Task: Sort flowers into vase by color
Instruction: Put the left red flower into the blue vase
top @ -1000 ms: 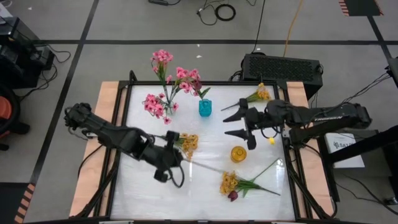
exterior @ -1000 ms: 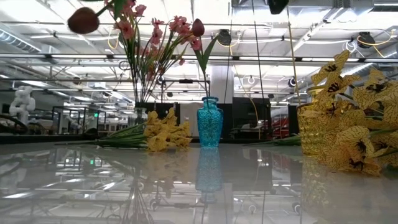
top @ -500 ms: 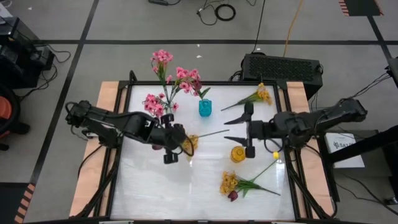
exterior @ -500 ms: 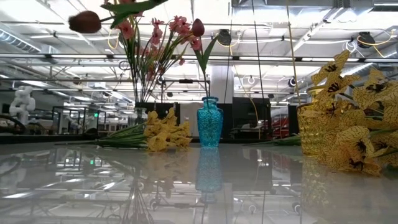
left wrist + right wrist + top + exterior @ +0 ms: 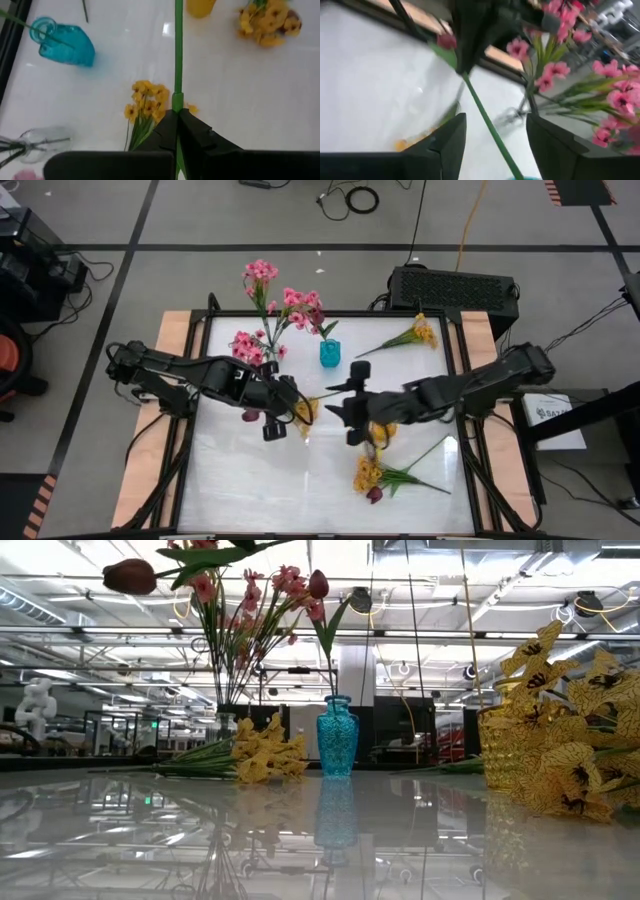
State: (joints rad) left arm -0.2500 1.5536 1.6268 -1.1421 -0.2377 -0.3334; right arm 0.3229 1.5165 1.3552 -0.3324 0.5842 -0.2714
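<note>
At frame centre in the high view, left gripper (image 5: 272, 413) is clamped on a magenta-bud flower stem (image 5: 178, 60) held above the table (image 5: 300, 480), w/ right gripper (image 5: 352, 409) fingers apart, straddling it.

Since a second ago the right tool (image 5: 347, 409) has swept from right of centre leftward to frame centre, its fingers flanking the green stem (image 5: 485, 120), while the left tool (image 5: 283, 412), clamped on that stem, shifted only a little up the frame.
</note>
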